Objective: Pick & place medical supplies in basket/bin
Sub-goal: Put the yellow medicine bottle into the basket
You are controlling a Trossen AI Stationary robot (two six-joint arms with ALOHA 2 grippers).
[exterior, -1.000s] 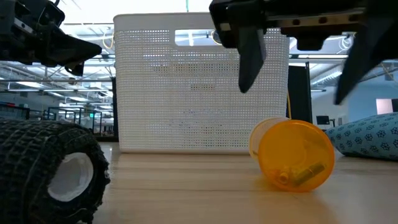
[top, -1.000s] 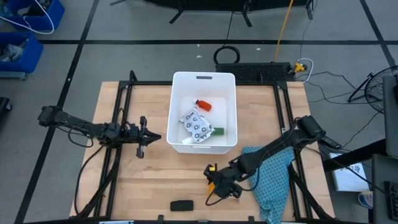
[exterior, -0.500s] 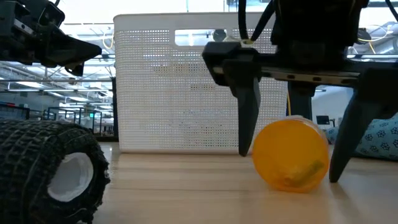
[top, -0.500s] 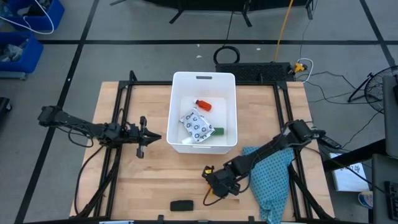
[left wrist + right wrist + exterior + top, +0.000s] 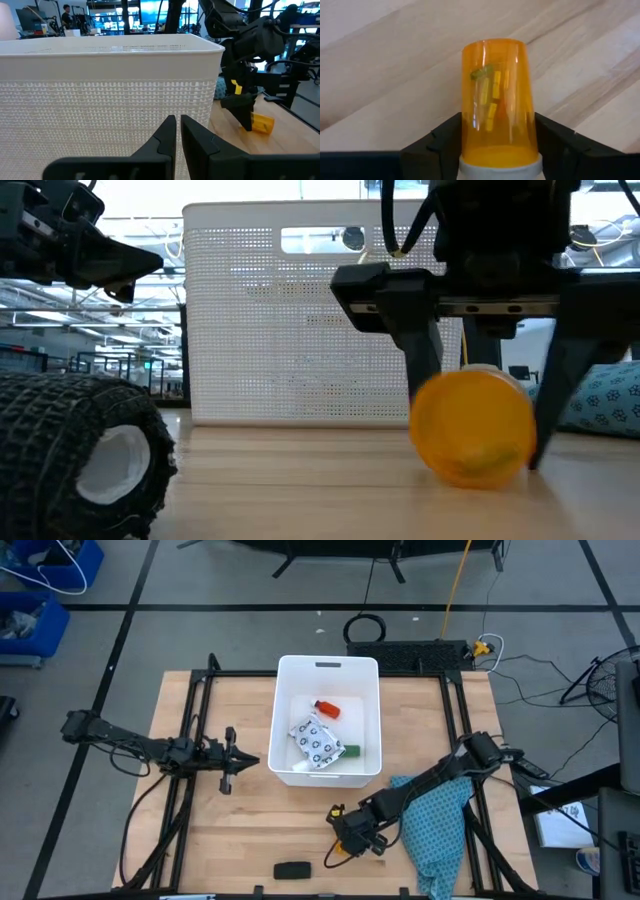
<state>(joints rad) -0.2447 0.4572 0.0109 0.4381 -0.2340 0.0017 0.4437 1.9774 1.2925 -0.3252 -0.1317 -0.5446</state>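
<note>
Near the bench's front edge, the right gripper (image 5: 478, 445) clamps one orange vial (image 5: 497, 102) lying on its side (white cap toward the wrist).

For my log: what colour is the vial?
Orange vial, clear-walled; the right wrist view shows it best.

A teal patterned cloth (image 5: 432, 823) lies at the near right of the wooden table (image 5: 250, 815), hanging over its edge. Black cables (image 5: 365, 628) lie on the floor beyond the far side.
</note>
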